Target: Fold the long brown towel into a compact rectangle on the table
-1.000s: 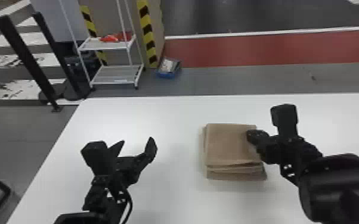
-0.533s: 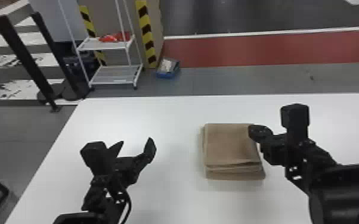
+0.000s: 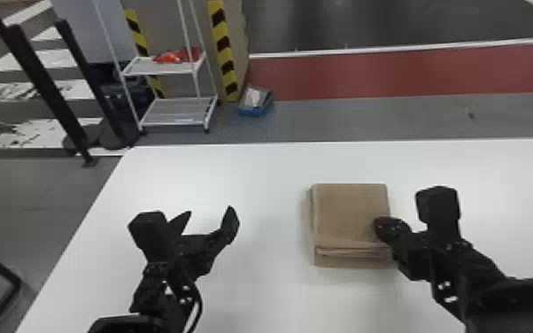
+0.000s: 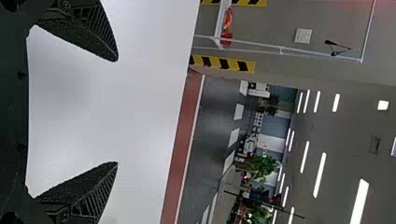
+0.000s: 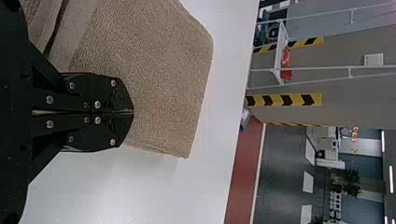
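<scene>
On the tabletop (image 3: pixel 261 177), the brown towel (image 3: pixel 349 214) lies just left of the right pincer (image 3: pixel 380 226), whose fingers meet over its right edge; the left pincer (image 3: pixel 208 216), fingers apart, is farther off.

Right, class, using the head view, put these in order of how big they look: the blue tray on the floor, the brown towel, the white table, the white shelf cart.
Largest to smallest, as they look:
1. White table
2. White shelf cart
3. Brown towel
4. Blue tray
</scene>
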